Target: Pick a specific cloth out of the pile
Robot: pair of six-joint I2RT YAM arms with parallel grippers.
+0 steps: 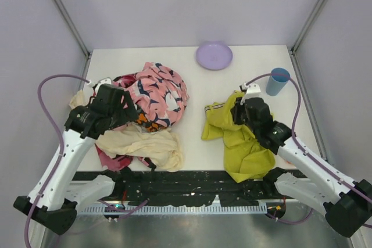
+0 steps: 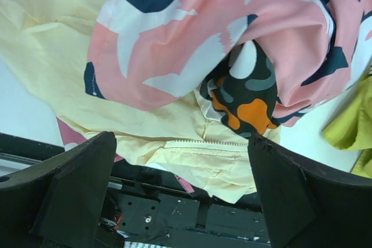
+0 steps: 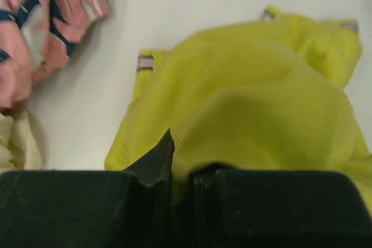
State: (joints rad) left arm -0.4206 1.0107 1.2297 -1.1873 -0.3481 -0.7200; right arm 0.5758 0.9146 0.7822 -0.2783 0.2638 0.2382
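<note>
Top external: white desk (image 1: 256,79) boxed in by pale lilac walls (image 1: 186,4), with metal posts (image 1: 64,10) at the far corners. Left of centre sits the pile (image 1: 156,94), pink print on top, cream piece at its near side. On the right half, apart from it, lies the cloth (image 1: 239,140), one end over the near edge. Purple plate (image 1: 214,55) at the far edge, blue cup (image 1: 277,81) far right. The left jaws are spread wide over the pile, holding nothing. The right jaws are pressed together, pinching the cloth.

The yellow-green cloth (image 1: 247,158) lies crumpled on the right, its striped waistband facing the pile (image 1: 157,94) of mixed clothes, well apart.
</note>
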